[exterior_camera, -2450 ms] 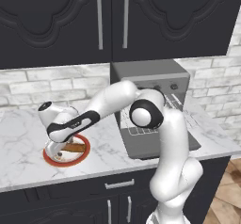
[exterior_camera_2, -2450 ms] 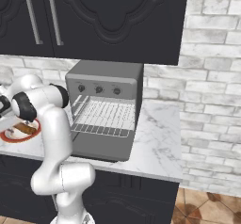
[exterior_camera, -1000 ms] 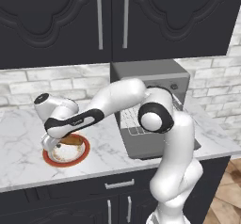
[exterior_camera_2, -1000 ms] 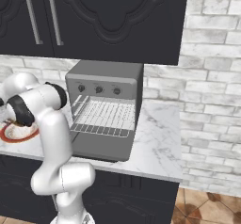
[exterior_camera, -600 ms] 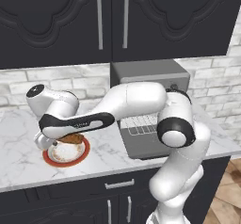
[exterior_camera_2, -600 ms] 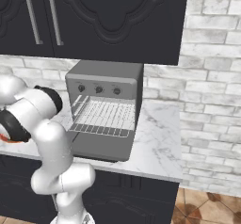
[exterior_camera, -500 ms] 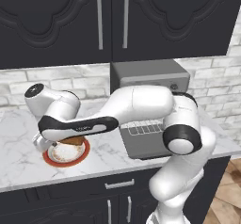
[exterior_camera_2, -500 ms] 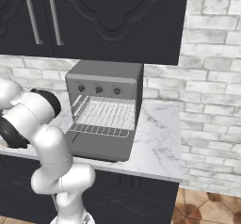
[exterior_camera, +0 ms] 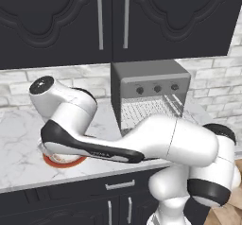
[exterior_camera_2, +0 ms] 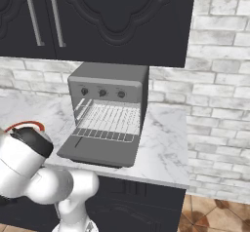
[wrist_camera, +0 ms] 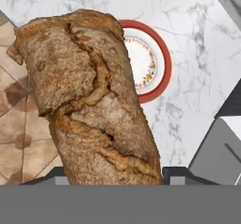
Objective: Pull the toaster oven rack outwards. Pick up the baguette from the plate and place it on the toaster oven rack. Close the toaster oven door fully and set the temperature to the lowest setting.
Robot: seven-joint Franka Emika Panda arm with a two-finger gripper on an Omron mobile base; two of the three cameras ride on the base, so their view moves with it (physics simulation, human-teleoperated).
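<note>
The claw (wrist_camera: pixel 115 178) grips the baguette (wrist_camera: pixel 89 100) partway open, lifted clear above the plate (wrist_camera: pixel 157 68); the arm bends low leftward.

We see a glossy white arm (exterior_camera: pixel 170 141) built of thick, rounded segments across the lower middle of the left base view. Dark grey bands and round black caps mark its joints, one cap at the upper left, another lower right.
</note>
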